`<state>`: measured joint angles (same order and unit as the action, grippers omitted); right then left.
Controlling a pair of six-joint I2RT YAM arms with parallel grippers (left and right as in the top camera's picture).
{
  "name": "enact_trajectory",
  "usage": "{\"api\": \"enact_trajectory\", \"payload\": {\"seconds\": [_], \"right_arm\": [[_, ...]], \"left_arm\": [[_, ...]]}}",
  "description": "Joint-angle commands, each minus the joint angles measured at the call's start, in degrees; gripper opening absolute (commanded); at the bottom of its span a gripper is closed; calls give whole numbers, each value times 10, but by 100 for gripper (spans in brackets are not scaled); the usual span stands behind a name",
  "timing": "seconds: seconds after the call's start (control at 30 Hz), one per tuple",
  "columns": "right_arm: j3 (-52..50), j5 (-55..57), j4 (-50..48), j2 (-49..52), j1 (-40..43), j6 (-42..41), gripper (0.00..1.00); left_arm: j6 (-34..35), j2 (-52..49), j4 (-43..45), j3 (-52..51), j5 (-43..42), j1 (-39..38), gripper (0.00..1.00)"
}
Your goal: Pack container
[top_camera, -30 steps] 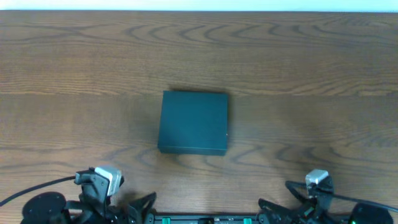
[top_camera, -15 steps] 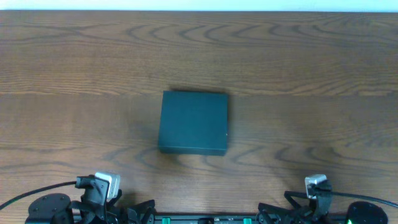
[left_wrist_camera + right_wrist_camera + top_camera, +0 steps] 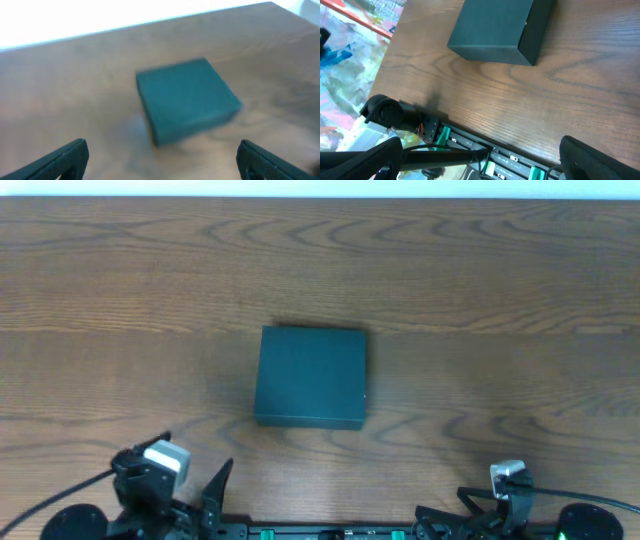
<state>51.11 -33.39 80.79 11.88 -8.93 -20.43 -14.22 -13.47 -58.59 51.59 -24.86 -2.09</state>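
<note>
- The container (image 3: 311,377) lies closed on the wooden table (image 3: 500,280), its lid flat on top; in the overhead view it sits about midway between the 2 arms and well apart from both.
- The left gripper (image 3: 162,150) is below and to the left of the container in the overhead view, by the table's near edge; it touches nothing.
- The left wrist view is blurred; in it the container (image 3: 186,99) lies ahead of the claw, a little right of centre and turned so that 1 corner points back between the fingers.
- The 2 left fingers (image 3: 65,160) stand far apart at the bottom corners of that view; the claw is spread wide with nothing between them.
- The right gripper (image 3: 481,144) is below and to the right of the container in the overhead view, also by the near edge and clear of the box.
- In the right wrist view the container (image 3: 502,27) lies at the top, well apart from the claw, with bare wood between.
- The right fingers (image 3: 590,160) sit wide apart at the 2 lower corners; this claw is also spread wide and grips nothing.
- A small pale mark (image 3: 526,22) shows on the container's side wall that faces the right arm; what it is, I cannot tell.
</note>
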Motion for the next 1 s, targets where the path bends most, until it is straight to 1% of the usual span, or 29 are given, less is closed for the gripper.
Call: {"api": "enact_trajectory", "payload": {"seconds": [0.0, 0.07, 0.2, 0.33, 0.4, 0.63, 0.97], "right_arm": [[-1, 2, 0, -3, -2, -5, 99], [-2, 2, 0, -3, -2, -5, 99], [-2, 2, 0, -3, -2, -5, 99], [-2, 2, 0, -3, -2, -5, 99], [-2, 2, 0, -3, -2, -5, 99], [-2, 2, 0, -3, -2, -5, 99], [-2, 2, 0, -3, -2, -5, 99]], "left_arm": [[-100, 26, 63, -93, 19, -1, 95], [-93, 39, 122, -152, 19, -1, 95], [-32, 65, 227, -274, 24, -1, 95], [11, 118, 290, -372, 24, -1, 95], [23, 133, 295, -396, 24, -1, 95], [26, 133, 304, -437, 24, -1, 96], [27, 133, 304, -437, 24, 0, 95]]}}
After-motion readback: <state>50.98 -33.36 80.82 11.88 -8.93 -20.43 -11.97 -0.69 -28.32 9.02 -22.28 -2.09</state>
